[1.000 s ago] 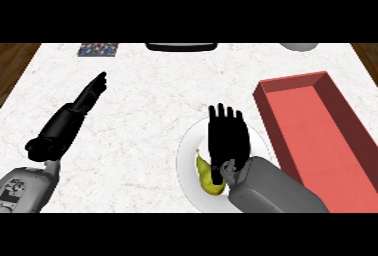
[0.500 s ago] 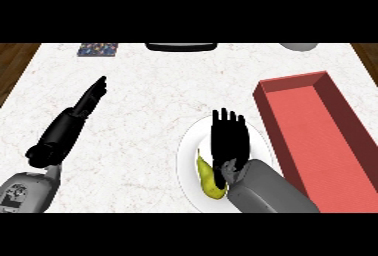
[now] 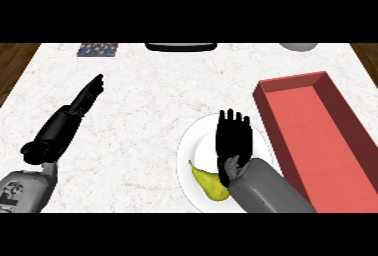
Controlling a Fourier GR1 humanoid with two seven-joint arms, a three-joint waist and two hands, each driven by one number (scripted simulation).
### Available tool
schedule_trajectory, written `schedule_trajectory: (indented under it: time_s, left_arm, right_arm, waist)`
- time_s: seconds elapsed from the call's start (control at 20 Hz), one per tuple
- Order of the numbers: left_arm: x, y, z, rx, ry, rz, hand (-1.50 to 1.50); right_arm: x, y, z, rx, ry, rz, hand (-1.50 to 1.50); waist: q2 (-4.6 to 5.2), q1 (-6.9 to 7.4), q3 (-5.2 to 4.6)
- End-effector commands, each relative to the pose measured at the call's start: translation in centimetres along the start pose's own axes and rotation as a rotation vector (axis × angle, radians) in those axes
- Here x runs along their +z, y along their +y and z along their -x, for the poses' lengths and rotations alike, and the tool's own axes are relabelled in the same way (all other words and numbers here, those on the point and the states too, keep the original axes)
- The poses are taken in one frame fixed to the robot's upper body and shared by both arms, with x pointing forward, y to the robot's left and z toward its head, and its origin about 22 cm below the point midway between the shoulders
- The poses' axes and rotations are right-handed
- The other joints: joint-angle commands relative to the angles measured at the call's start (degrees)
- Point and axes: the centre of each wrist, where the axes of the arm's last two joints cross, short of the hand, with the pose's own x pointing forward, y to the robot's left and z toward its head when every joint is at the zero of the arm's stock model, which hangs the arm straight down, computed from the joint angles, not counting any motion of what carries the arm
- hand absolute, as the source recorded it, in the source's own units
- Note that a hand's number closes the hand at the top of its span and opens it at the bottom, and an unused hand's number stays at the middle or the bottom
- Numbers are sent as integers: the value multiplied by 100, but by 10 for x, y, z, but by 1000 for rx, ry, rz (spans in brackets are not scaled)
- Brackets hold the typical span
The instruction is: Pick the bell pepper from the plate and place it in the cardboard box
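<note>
A white plate (image 3: 198, 145) lies on the marble counter near the front, right of centre. On it a yellow-green bell pepper (image 3: 209, 184) shows at the front left, partly hidden by my right forearm. My right hand (image 3: 232, 139) hovers over the plate with its fingers straight and pointing away, just behind and right of the pepper, holding nothing. The box (image 3: 319, 135) is a long red open container directly right of the plate. My left hand (image 3: 83, 99) stretches out flat over the counter at the left, fingers straight.
Along the counter's far edge sit a dark patterned object (image 3: 98, 49), a black flat item (image 3: 181, 46) and a grey round object (image 3: 298, 47). Wooden floor shows past the counter's left (image 3: 15, 55) and right corners.
My right hand has drawn back a little toward the front along the plate. The pepper and my left arm stay where they were.
</note>
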Motion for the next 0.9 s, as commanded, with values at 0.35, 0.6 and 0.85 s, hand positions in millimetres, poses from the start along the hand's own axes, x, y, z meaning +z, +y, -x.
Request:
schedule_trajectory:
  time_s: [0.35, 0.6, 0.85]
  left_arm:
    - [5, -15, -18, 6, -8, -6, 0]
    - [1, 0, -1, -4, -7, 1, 0]
    - [10, 1, -5, 4, 11, 17, 0]
  right_arm:
    - [-6, 28, 21, 6, 82, -58, -150]
    - [-16, 19, -5, 81, -41, 52, 150]
    - [-11, 26, 4, 104, -57, 157, 150]
  waist:
    - [12, 13, 14]
    - [27, 35, 13]
    - [17, 27, 13]
